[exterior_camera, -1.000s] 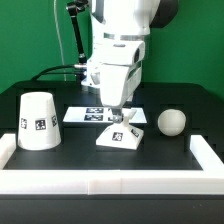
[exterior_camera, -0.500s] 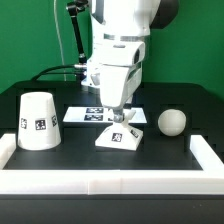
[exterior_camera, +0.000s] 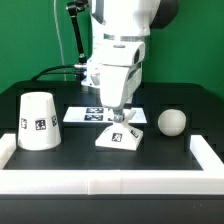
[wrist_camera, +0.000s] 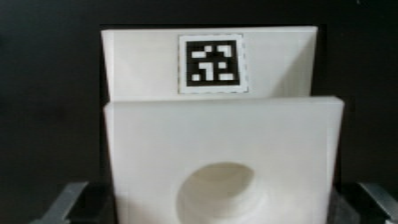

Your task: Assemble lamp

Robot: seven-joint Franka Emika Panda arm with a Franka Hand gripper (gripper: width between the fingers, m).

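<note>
At the exterior view's left, the shade (exterior_camera: 38, 120) is stood wide mouth down on the black bench (exterior_camera: 70, 152), judged a stable pose for a smooth tapered cup. Next, the flat marker board (exterior_camera: 85, 114) is laid farther back. At centre, the low sloped base (exterior_camera: 124, 139) is rested flat, round recess upward, and is straddled by the gripper (exterior_camera: 121, 124). Its fingers (wrist_camera: 80, 203) are seen just beside the base's sides, but clamping cannot be confirmed. The matte ball-shaped bulb (exterior_camera: 172, 121) is left apart at the right.
</note>
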